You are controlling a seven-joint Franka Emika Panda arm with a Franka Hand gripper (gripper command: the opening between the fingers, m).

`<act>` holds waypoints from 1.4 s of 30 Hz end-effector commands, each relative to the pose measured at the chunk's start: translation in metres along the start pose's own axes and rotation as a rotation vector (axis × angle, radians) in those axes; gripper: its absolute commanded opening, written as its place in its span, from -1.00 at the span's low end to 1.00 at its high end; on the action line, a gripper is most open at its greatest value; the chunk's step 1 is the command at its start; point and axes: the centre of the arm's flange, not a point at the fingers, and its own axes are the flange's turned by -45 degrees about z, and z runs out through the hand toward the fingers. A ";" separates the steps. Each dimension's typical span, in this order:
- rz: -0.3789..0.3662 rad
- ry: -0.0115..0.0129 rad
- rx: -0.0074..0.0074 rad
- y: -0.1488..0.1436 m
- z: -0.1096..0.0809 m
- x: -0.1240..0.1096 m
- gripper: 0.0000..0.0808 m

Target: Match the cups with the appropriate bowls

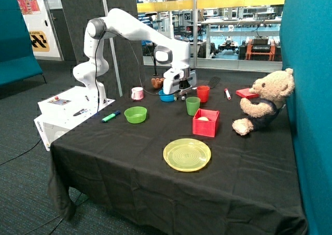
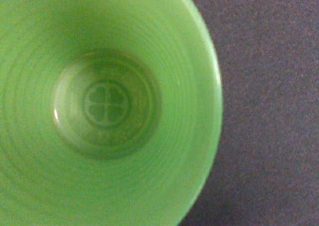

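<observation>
**Now over the green cup, with the green bowl well apart**

Right now your gripper (image 1: 181, 94) hangs low over the black table (image 1: 129, 162), between the blue bowl (image 1: 166, 96) and the green cup (image 1: 192, 105), close to both. From either view you cannot tell whether it is spread or closed, and nothing shows in its grasp.

Your wrist camera looks straight down into the green cup (image 2: 104, 106). Its ribbed inner wall fills most of the picture, a four-leaf clover mark is moulded in its floor, and a strip of black cloth shows along one side. The cup is empty.

You can see the green cup upright on the cloth, just beside the red cup (image 1: 203, 93) and near the red box (image 1: 206, 123). It is not in any bowl. The green bowl (image 1: 135, 114) sits well apart from it, towards the robot's base, with a green marker (image 1: 110, 116) lying next to it and a small pink-white mug (image 1: 137, 93) behind it.

The blue bowl is partly hidden by the gripper, so you cannot tell what it holds.

Nearer the front edge lies the yellow plate (image 1: 187, 154). A teddy bear (image 1: 264, 102) sits at the right side of the table.
</observation>
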 end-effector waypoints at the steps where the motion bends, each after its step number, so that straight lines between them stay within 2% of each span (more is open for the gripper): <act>1: -0.003 0.0046 0.0046 0.001 0.005 0.003 0.24; 2: -0.007 0.0046 0.0046 0.000 0.004 0.004 0.17; 7: -0.019 0.0047 0.0046 -0.004 0.002 0.008 0.42; 8: -0.025 0.0047 0.0045 -0.006 0.001 0.009 0.30; 10: -0.030 0.0047 0.0045 -0.009 0.000 0.010 0.21; 13: -0.033 0.0047 0.0045 -0.012 -0.001 0.011 0.22; 15: -0.028 0.0047 0.0045 -0.013 0.000 0.012 0.31; 22: -0.031 0.0047 0.0045 -0.016 0.004 0.016 0.25; 28: -0.027 0.0047 0.0045 -0.018 0.013 0.018 0.26; 29: -0.032 0.0047 0.0045 -0.018 0.015 0.018 0.33; 38: -0.039 0.0047 0.0045 -0.021 0.027 0.015 0.28; 42: -0.044 0.0047 0.0045 -0.022 0.029 0.015 0.37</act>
